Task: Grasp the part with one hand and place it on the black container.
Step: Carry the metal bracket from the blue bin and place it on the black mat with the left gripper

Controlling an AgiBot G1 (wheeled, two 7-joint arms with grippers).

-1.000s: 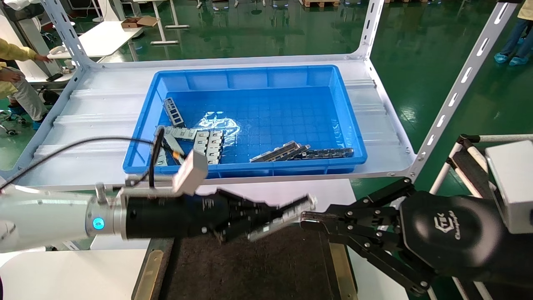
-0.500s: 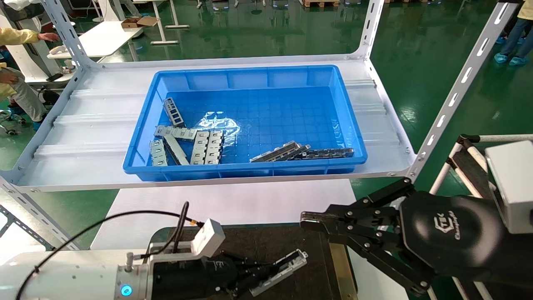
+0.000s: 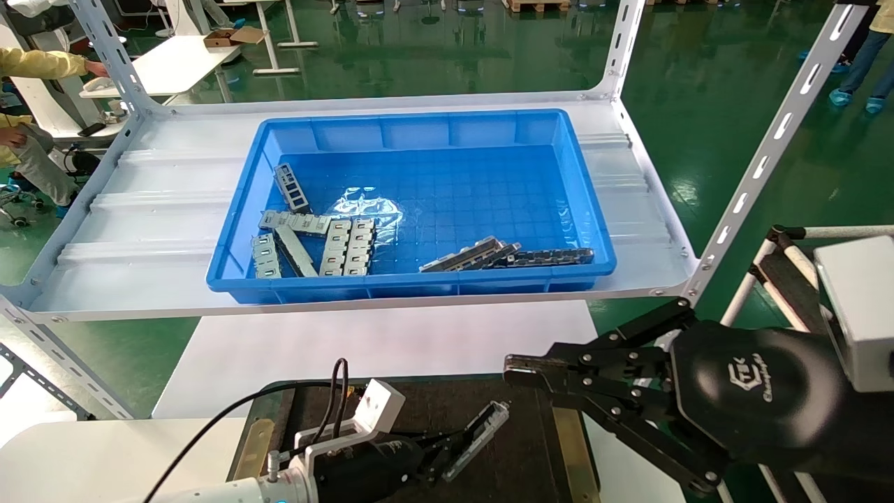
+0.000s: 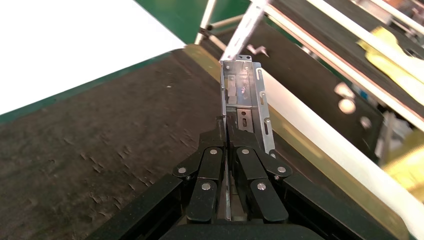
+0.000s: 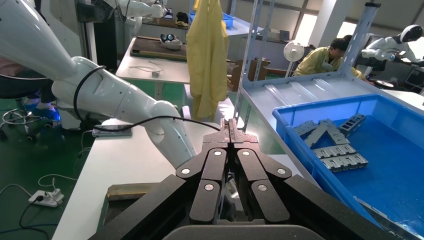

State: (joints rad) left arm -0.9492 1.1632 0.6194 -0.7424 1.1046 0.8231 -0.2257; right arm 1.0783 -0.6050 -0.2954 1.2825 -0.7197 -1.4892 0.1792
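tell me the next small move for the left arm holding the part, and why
Probably lower a little further, then open. The left gripper is shut on the part, which points out tilted above the black container; contact isn't visible. The right gripper is shut, idle by the container's far right corner.

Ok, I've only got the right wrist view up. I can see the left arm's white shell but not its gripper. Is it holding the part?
Observer: Yes. The left gripper is shut on one end of the part, and the rest sticks out past the fingertips.
Operator: Is it over the black container?
Observer: Yes. The head view shows the part above the black container, towards its right brass strip.
Operator: And my right gripper, is it in the way?
Observer: No. The head view shows the right gripper shut and hovering by the container's far right corner, apart from the part.
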